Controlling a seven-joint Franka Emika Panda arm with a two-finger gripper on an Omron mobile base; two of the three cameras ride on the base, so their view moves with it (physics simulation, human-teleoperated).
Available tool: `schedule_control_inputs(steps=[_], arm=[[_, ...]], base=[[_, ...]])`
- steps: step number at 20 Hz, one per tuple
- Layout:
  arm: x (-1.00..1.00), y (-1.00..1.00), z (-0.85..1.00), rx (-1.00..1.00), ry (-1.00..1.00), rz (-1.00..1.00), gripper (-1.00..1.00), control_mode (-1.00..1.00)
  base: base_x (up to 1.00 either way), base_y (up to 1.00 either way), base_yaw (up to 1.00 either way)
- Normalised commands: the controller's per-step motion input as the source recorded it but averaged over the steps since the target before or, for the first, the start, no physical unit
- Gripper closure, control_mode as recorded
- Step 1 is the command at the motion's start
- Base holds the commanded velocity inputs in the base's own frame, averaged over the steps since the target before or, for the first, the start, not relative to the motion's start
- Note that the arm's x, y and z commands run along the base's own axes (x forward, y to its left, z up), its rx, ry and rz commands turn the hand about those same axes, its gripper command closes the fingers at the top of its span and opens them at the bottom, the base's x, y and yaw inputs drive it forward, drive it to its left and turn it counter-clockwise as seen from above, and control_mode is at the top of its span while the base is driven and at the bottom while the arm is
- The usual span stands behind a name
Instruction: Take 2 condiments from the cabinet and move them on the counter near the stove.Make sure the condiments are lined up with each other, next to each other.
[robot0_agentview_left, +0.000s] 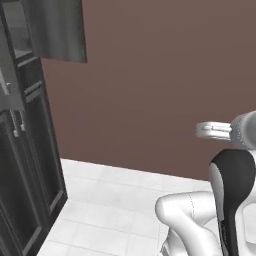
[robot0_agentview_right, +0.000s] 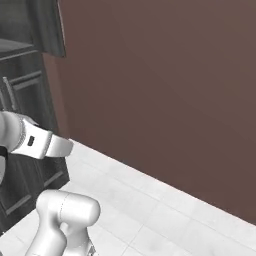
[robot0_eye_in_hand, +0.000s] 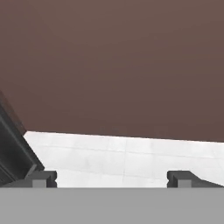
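Tall dark grey woodgrain cabinet (robot0_agentview_left: 30, 165) stood off to the left of the jaws, low corner (robot0_eye_in_hand: 15, 153) just beside the left fingertip | gripper (robot0_eye_in_hand: 112, 178) spread wide, nothing between | white tiled floor (robot0_eye_in_hand: 122, 157) and brown wall (robot0_eye_in_hand: 113, 65) ahead.

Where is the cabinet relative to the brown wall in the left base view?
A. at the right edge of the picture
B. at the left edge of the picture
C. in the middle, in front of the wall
B: the dark cabinet stands along the left edge, and the brown wall lies to its right.
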Motion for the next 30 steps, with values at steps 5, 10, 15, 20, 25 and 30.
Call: schedule_control_inputs(steps=[5, 10, 15, 20, 25, 30], arm=[[0.00, 0.00, 0.00, 0.00, 0.00, 0.00, -1.00, 1.00], [0.00, 0.00, 0.00, 0.00, 0.00, 0.00, -1.00, 1.00], [0.00, 0.00, 0.00, 0.00, 0.00, 0.00, -1.00, 1.00], [0.00, 0.00, 0.00, 0.00, 0.00, 0.00, -1.00, 1.00], [0.00, 0.00, 0.00, 0.00, 0.00, 0.00, -1.00, 1.00], [0.00, 0.00, 0.00, 0.00, 0.00, 0.00, -1.00, 1.00]], base=[[0.70, 0.00, 0.86], [0.40, -0.06, 0.99], [0.47, -0.68, 0.76], [0.42, -0.97, 0.61], [0.29, -0.73, 0.35], [0.79, 0.07, 0.27]])
